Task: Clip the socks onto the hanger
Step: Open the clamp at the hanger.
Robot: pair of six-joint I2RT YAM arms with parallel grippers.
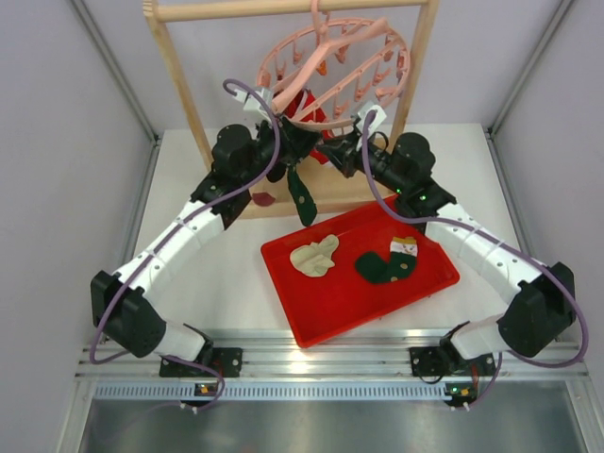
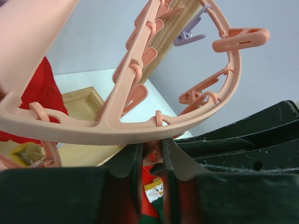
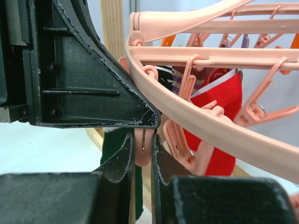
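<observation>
Beneath the hanger (image 3: 196, 116) on the wooden rack (image 1: 179, 85), the right gripper (image 3: 143, 142) is clamped on a pink peg (image 3: 141, 156), the left gripper (image 2: 152, 151) has its jaws nearly together on something unclear, and the grippers hide the top of the dangling dark green sock (image 1: 302, 196).

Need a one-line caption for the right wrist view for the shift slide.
Right gripper shut on a pink peg beneath the hanger ring, a red sock hanging just beyond.
</observation>
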